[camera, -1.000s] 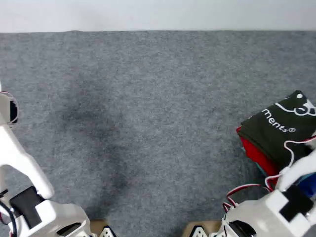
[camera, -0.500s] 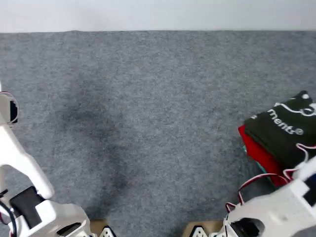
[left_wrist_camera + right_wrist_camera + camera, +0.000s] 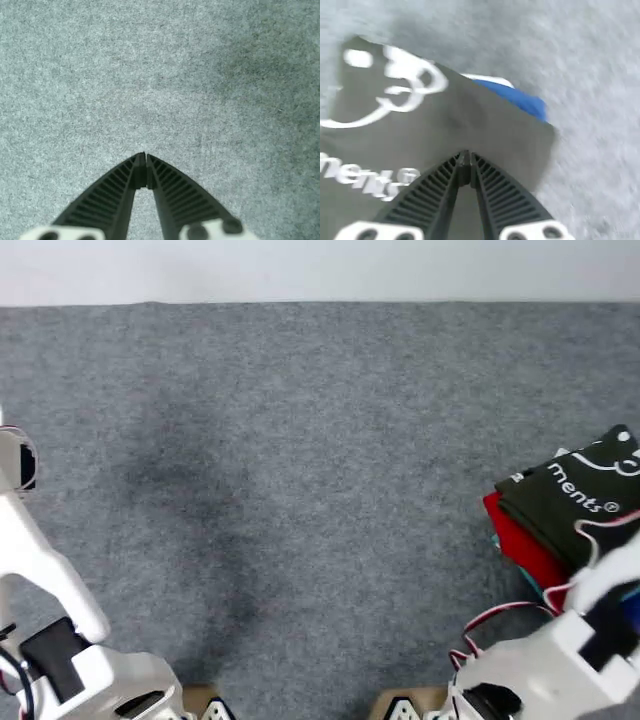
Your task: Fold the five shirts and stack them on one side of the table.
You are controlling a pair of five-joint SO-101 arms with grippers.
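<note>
A stack of folded shirts sits at the table's right edge, with a dark shirt with white print (image 3: 575, 505) on top, a red shirt (image 3: 520, 545) under it and a blue one (image 3: 520, 99) lower down. My right gripper (image 3: 465, 160) is shut, its tips above the dark shirt (image 3: 445, 125). The right arm (image 3: 570, 650) stands at the near right, partly over the stack. My left gripper (image 3: 145, 162) is shut with nothing in it, above bare grey mat at the left. The left arm (image 3: 50, 590) rises along the left edge.
A grey felt mat (image 3: 300, 440) covers the table, with a white wall band behind its far edge. Red and white cables (image 3: 500, 625) loop off the right arm near the stack. Open mat stretches across the middle and left.
The stack of shirts has slid a little to the right and nearer the table's edge. The right arm has shifted with it. The left arm has kept still.
</note>
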